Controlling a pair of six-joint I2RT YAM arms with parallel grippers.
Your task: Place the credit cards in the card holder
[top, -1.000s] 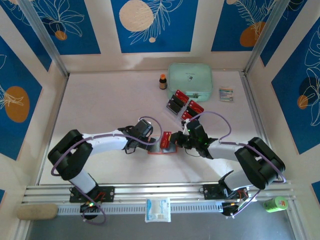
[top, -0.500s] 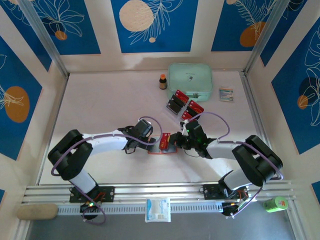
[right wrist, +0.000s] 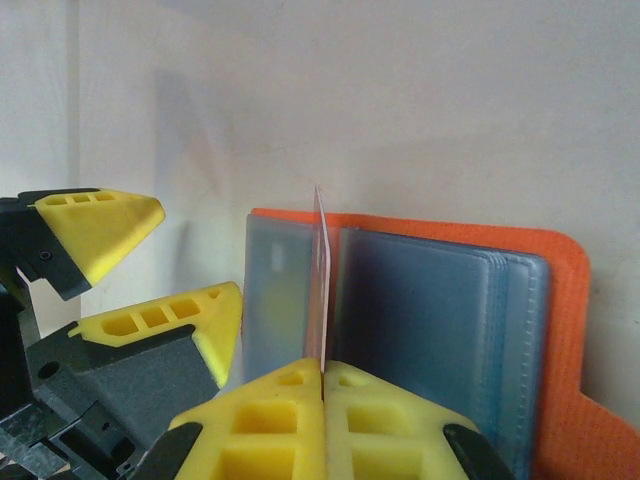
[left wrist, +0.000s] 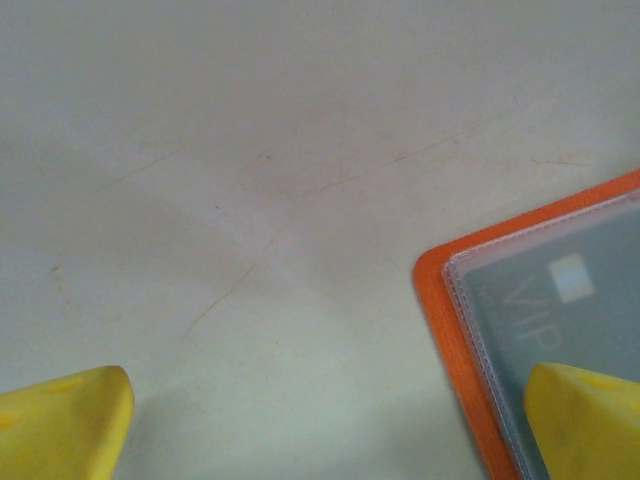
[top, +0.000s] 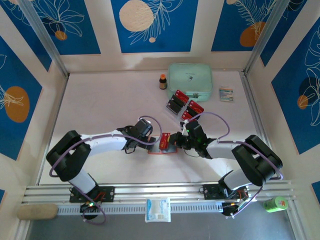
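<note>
Right gripper [right wrist: 323, 372] clamped on one red card [right wrist: 321, 290], edge-on above the open card holder [right wrist: 560, 270] at table centre. Left gripper [left wrist: 325, 425] spread wide, one finger over the holder's edge. Other credit cards [top: 182, 103] lie at one o'clock.

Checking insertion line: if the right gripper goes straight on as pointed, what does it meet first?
Likely the card holder: the right gripper holds a credit card edge-on toward its clear sleeves, so the card touches first. Depth is unclear.
</note>
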